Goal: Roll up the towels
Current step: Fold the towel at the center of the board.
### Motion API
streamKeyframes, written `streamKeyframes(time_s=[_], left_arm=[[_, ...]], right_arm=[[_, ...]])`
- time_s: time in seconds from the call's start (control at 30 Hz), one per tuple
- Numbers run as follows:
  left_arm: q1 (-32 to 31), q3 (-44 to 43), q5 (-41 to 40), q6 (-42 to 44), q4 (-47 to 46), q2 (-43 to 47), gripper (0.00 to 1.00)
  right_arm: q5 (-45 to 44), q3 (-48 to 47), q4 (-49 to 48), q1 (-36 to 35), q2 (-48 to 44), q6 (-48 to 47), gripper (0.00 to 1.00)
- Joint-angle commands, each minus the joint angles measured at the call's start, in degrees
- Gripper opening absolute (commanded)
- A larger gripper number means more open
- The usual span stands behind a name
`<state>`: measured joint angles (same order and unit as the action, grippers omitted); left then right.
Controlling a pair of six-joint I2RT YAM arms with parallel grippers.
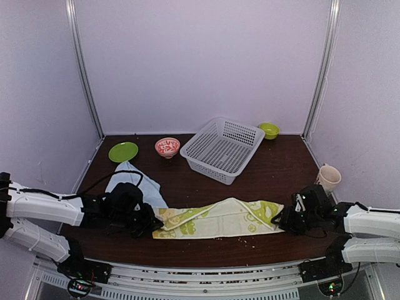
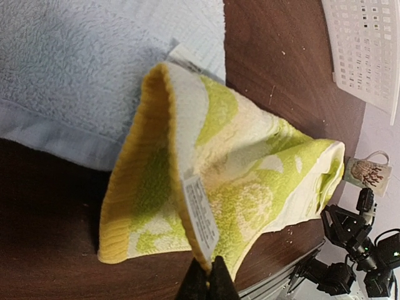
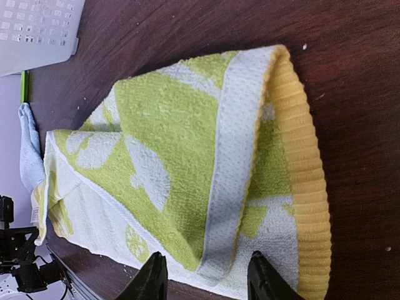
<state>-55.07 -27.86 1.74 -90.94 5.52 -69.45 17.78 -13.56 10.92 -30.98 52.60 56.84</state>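
Observation:
The lime-green printed towel lies folded lengthwise across the near part of the table. My left gripper is shut on its left end at the yellow hem by the care label and lifts that edge. My right gripper is open at the towel's right end, its fingers on either side of the folded edge. The pale blue towel lies flat behind the left gripper and fills the upper left of the left wrist view.
A white mesh basket stands at the back centre. A green plate, a red patterned bowl and a small green bowl stand along the back. A beige mug stands at the right edge.

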Motion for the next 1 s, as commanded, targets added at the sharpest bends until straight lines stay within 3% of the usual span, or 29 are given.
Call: streamKeyframes(time_s=[0.0,0.1,0.23,0.5,0.97], left_arm=[[0.31,-1.0,-0.24,1.28,-2.58,0.01,0.0],[0.31,-0.98,-0.4,1.45,-2.66,0.02,0.0],[0.31,-0.89,-0.17,1.64,-2.83,-0.09,0.0],[0.43,-1.29,-1.86,3.23,1.05,2.57,0.0],[3.63,-6.34,-6.59,15.01,17.43,6.75,0.0]], right_arm=[[-0.67,-1.14,-2.07,-1.19,1.55,0.1,0.44],[-1.06,-1.75,-1.78,-1.63,3.38,-0.47,0.39],[-2.18,-1.4,-1.74,-1.88,4.38,-0.18,0.24],[-7.5,-4.18,6.08,-1.98,-0.29,-2.65,0.02],[-14.49,-8.34,17.48,-1.98,-3.82,-8.05,0.0]])
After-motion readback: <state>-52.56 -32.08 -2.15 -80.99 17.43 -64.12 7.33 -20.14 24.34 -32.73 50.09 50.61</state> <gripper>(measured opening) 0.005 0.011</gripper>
